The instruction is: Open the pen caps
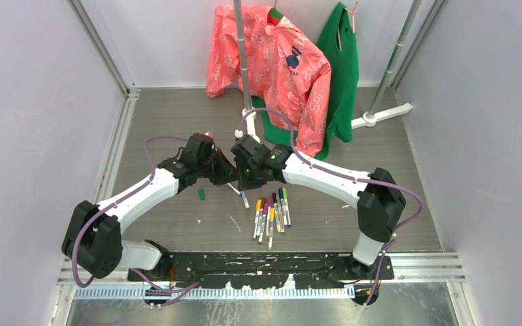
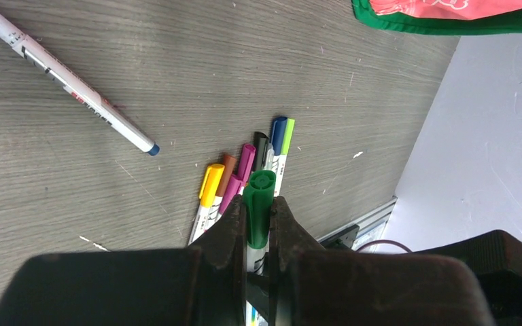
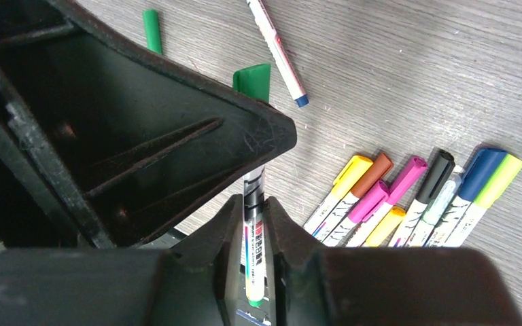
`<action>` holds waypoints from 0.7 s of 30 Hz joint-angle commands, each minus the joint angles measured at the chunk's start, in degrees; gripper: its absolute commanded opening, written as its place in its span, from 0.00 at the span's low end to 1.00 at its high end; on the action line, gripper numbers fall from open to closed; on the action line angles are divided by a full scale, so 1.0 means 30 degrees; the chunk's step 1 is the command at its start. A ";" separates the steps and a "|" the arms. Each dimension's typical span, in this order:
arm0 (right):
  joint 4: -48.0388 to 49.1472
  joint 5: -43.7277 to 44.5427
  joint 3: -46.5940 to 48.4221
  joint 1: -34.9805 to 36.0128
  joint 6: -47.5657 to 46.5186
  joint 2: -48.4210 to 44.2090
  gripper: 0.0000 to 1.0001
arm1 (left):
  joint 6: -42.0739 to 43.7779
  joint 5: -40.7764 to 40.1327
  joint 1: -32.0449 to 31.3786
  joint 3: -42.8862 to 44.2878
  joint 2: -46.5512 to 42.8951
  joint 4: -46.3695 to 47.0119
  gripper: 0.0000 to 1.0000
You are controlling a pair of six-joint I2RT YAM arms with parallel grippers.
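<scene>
A green pen cap (image 2: pixel 259 204) sat pinched tight in the left jaws, which were closed on it above the grey wood-grain table (image 1: pixel 170 122). The cap was on the end of a white-barrelled pen (image 3: pixel 255 248). The two arms met nose to nose over the middle of the table, seen from overhead.

The left arm (image 1: pixel 143 193) reached in from 8 o'clock. A loose green cap (image 1: pixel 202 194) lay flat on the table at about 8 o'clock from the meeting point, apart from everything else. The shared pen bridged the two sets of jaws. The right wrist camera showed the right jaws closed around its printed barrel, the green cap poking out past the left arm's black fingers (image 3: pixel 177 136).

A white pen with a small blue end (image 1: pixel 243 198) lay alone on the table, just below the jaws at 6 o'clock. The bundle of capped pens (image 1: pixel 272 214) rested at 5 o'clock, side by side and touching. Their caps were yellow, brown, magenta, black, blue and lime.

The right arm (image 1: pixel 326 178) stretched in from 4 o'clock. A pink jacket (image 1: pixel 272 75) and a green garment (image 1: pixel 343 75) hung from a rack (image 1: pixel 242 61) at the table's far edge, between 12 and 1 o'clock.
</scene>
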 commanded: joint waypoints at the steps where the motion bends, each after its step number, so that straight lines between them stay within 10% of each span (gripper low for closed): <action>1: 0.1690 0.0587 -0.0334 0.0730 0.0761 -0.1112 0.26 | -0.1220 0.0581 -0.0092 0.0774 -0.0684 0.1147 0.00; 11: 0.2770 0.1805 -0.2094 0.1496 0.1698 -0.1527 0.28 | -0.1995 0.0689 0.0083 0.1231 -0.0856 0.1243 0.00; 16: 0.3001 0.1914 -0.2653 0.1527 0.1814 -0.1750 0.03 | -0.1910 0.0747 0.0497 0.2250 -0.0633 0.0322 0.00; 21: 0.3428 0.1957 -0.3545 0.1684 0.1814 -0.2367 0.01 | -0.2348 0.0039 0.1783 0.2115 -0.0872 -0.0242 0.00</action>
